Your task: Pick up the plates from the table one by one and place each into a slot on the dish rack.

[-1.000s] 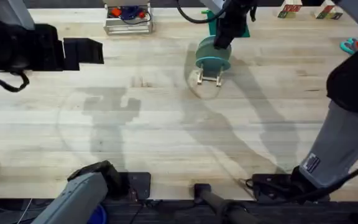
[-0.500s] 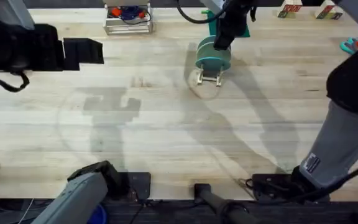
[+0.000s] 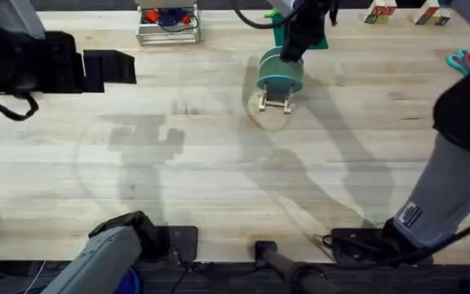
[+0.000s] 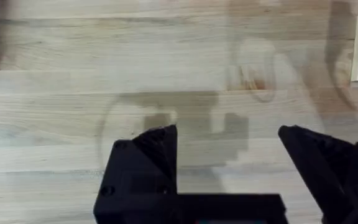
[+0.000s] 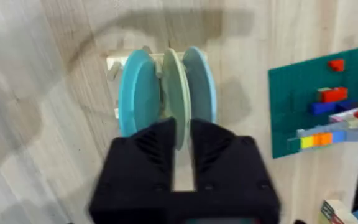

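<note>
Nearby, green brick board (image 5: 319, 102) just beside dish rack (image 3: 275, 103) w/ plates (image 5: 166, 96).

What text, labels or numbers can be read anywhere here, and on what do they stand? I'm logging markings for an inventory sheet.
No text can be read in these views.
Label on the right arm's grey link: a small dark patch with pale marks, too small and blurred to read.
Green building-brick baseplate: coloured bricks only, no lettering visible.
Plates in the dish rack: plain, unmarked.
Boxes at the table's far edge: patterned, nothing readable.
</note>
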Robot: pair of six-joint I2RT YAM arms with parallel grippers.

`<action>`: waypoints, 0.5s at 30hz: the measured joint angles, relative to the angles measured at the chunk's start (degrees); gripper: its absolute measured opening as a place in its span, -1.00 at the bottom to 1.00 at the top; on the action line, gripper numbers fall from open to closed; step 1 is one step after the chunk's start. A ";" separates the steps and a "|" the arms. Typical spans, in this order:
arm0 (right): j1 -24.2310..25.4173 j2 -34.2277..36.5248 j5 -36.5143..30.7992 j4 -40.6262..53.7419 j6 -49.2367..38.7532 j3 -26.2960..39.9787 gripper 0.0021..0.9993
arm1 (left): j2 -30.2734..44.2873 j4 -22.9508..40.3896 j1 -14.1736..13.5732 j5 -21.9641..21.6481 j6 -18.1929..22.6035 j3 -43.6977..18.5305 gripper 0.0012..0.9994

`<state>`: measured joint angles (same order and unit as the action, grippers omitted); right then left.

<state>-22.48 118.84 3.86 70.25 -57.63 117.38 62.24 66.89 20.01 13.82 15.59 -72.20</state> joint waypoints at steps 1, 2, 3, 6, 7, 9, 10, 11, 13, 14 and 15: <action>0.00 -0.68 0.00 -0.14 0.10 0.00 -0.56 | 0.00 0.00 0.00 0.00 0.00 0.00 0.99; 0.00 -1.39 -0.02 -0.26 0.20 0.00 -0.31 | 0.00 0.00 0.00 0.00 0.00 0.00 0.99; 0.00 -2.29 0.00 -0.42 0.24 0.00 -0.02 | 0.00 0.00 0.00 0.00 0.00 0.00 0.99; 0.00 -5.12 0.00 -0.78 0.23 0.00 0.84 | 0.00 0.00 0.00 0.00 0.00 0.00 0.99; 0.00 -5.95 -0.01 -1.02 0.22 0.00 0.95 | 0.00 0.00 0.00 0.00 0.00 0.00 0.99; 0.00 -7.43 0.00 -1.19 0.33 0.00 0.98 | 0.00 0.00 0.00 0.00 0.00 0.00 0.99; 0.00 -8.07 0.00 -1.19 0.46 0.00 0.99 | 0.00 0.00 0.00 0.00 0.00 0.00 0.99; 0.00 -8.60 0.00 -1.19 0.66 0.00 0.99 | 0.00 0.00 0.00 0.00 0.00 0.00 0.99; 0.00 -9.73 0.00 -1.19 1.47 0.00 0.99 | 0.00 0.00 0.00 0.00 0.00 0.00 0.99; 0.00 -10.30 0.00 -1.19 1.96 0.00 0.99 | 0.00 0.00 0.00 0.00 0.00 0.00 0.99; 0.00 -10.83 0.00 -1.17 2.42 0.00 0.99 | 0.00 0.00 0.00 0.00 0.00 0.00 0.99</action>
<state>-22.48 108.01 3.86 69.08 -55.21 117.38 62.24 66.89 20.01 13.82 15.59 -72.20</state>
